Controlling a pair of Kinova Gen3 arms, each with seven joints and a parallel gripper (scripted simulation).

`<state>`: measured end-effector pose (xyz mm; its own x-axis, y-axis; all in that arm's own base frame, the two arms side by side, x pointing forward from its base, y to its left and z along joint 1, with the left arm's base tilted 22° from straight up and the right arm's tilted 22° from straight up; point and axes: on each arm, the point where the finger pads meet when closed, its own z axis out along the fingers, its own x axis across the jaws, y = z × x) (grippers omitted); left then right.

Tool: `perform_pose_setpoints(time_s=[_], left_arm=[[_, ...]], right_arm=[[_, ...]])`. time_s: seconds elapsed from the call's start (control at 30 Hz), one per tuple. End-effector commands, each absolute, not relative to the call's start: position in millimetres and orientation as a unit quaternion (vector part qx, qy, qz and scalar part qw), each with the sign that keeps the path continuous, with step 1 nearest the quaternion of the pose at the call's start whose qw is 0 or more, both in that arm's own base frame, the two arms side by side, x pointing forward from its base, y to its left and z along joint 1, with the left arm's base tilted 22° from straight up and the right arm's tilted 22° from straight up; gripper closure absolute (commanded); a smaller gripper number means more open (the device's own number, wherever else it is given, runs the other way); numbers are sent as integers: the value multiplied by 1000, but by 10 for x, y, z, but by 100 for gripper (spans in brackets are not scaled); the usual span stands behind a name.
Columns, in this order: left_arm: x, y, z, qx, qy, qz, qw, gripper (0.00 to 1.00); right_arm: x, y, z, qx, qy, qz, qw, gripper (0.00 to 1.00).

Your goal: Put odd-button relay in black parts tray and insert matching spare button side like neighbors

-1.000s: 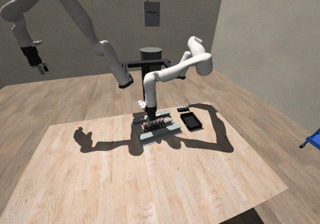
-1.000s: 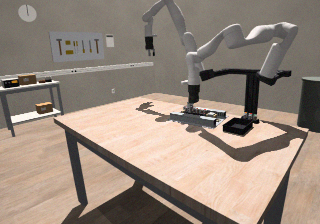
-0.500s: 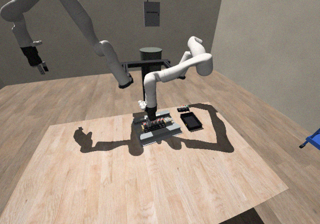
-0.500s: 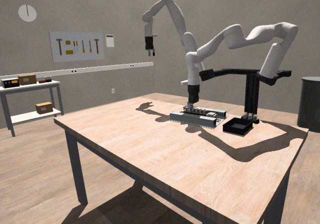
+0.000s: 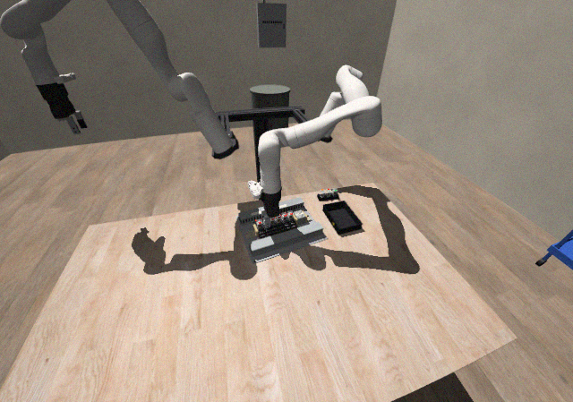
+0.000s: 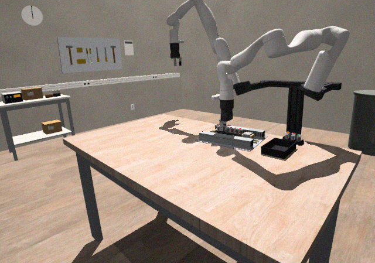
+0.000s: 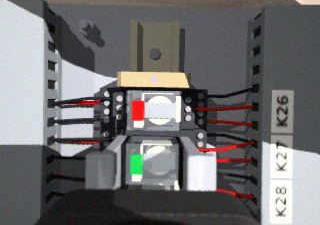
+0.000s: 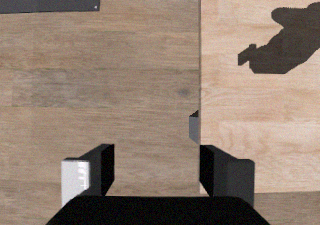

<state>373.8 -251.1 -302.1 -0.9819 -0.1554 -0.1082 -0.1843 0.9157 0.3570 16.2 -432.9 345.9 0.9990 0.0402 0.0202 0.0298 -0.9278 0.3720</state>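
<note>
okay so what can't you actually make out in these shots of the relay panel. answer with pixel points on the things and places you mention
- Socket under the green-button relay (image 7: 159, 164): left wrist view, covered by the relay itself.
- K28's relay: left wrist view, hidden behind the left gripper's body.
- Rack spares (image 5: 328, 192) (image 6: 293, 136): top view, too small to read their terminals.

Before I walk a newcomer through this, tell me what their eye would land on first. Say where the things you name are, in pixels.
Probably the two pale arms looming over the table, one reaching down to the relay panel (image 5: 289, 244) (image 6: 225, 139), the other raised well clear of it. Up close, the green-buttoned relay (image 7: 136, 165) between the left hand's (image 7: 151, 170) fingers stands out beside its red-buttoned neighbor (image 7: 138, 110).
</note>
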Motion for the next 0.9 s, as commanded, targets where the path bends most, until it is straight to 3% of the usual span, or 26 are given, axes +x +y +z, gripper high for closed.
perform_pose_setpoints(time_s=[0.0,0.87], left_arm=[[3748,-2523,-3011,-87,978,185,38,100],[3754,-2522,-3009,-90,979,184,24,100]], right_arm=[[162,-4330,3465,982,18,14,190,0],[162,-4330,3465,982,18,14,190,0]])
